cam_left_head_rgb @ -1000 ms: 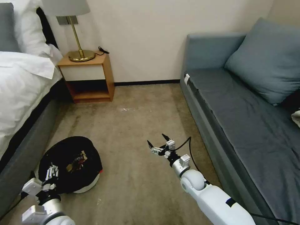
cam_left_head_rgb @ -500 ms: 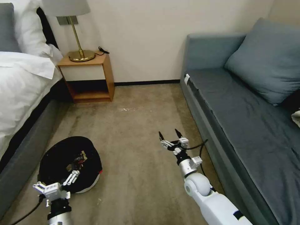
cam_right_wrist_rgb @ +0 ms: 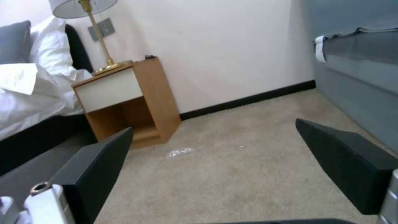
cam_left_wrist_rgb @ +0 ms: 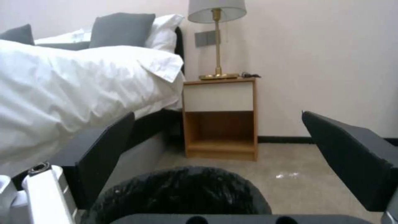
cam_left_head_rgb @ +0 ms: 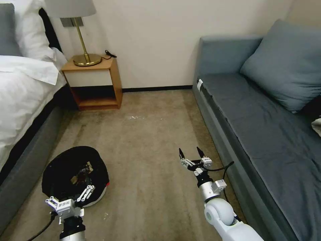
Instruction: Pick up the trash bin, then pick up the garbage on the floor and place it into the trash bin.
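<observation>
Head view: beige carpet (cam_left_head_rgb: 150,134) between bed (cam_left_head_rgb: 20,100) and sofa (cam_left_head_rgb: 260,117).

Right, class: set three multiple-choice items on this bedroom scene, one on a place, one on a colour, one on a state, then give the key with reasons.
1. Where does the trash bin stand?
A on the sofa
B on the carpet beside the bed
C on the nightstand

2. What colour is the sofa?
A red
B white
C grey-blue

3. How are the right gripper fingers?
A open, empty
B shut on a bottle
C shut on a cushion

Key: B, the bin sits on carpet by the bed; C, its fabric is grey-blue; A, its fingers spread, nothing between.
</observation>
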You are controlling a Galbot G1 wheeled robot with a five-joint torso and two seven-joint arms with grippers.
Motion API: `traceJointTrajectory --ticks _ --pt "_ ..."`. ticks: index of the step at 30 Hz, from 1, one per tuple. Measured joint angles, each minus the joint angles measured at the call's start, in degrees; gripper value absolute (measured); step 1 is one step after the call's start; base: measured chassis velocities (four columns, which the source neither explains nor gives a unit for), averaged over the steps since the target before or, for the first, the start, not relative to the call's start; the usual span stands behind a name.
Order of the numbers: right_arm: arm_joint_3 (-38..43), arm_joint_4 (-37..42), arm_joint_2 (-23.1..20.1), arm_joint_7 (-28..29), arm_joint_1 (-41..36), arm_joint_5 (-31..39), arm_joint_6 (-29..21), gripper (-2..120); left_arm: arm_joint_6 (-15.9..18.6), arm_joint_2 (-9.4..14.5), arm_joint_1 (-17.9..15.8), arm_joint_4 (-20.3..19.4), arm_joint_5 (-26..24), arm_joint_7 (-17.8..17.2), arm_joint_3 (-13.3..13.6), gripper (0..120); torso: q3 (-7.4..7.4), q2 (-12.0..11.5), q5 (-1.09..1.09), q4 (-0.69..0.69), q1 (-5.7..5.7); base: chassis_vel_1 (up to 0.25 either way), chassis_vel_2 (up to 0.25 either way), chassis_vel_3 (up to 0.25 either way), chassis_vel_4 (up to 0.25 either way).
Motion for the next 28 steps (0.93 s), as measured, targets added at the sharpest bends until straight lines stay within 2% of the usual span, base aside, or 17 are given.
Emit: traceJointTrajectory --ticks 28 --pt "-0.2 -0.1 0.0 0.0 0.2 -0.1 0.0 100 0.1 0.1 -0.1 0.0 -0.3 0.0 -0.1 100 0.0 0.0 0.0 0.0 0.0 0.0 0.0 0.0 0.0"
